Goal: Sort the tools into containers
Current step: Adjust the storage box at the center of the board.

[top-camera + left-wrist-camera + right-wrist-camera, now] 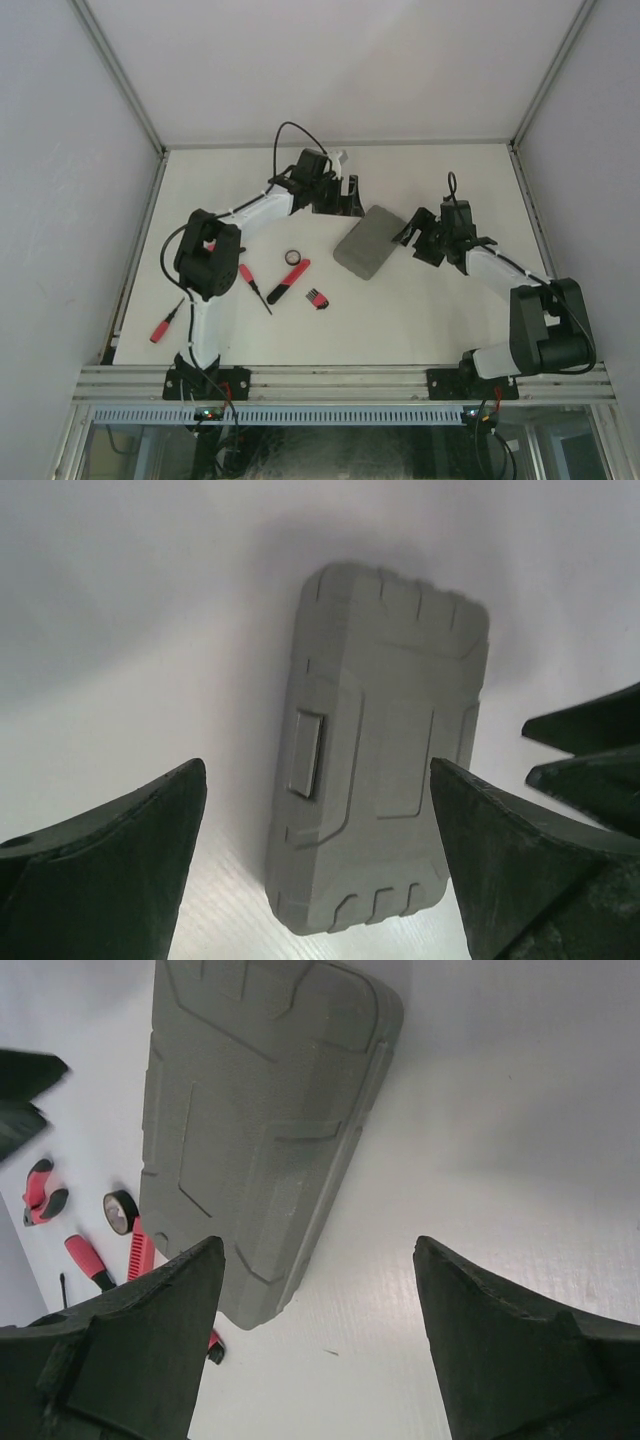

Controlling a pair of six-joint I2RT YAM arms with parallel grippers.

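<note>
Left gripper (318,775) hung with fingers spread wide, the shut grey case (385,730) flat on the table (440,320) just past them. Right gripper (318,1250) gaped too, the case ahead toward its left finger, tools (290,280) lying beyond it.

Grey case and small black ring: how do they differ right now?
The grey case is far larger than the small black ring. The case is a closed rounded rectangle; the ring is a circle with an open centre. Both lie flat on the table.
</note>
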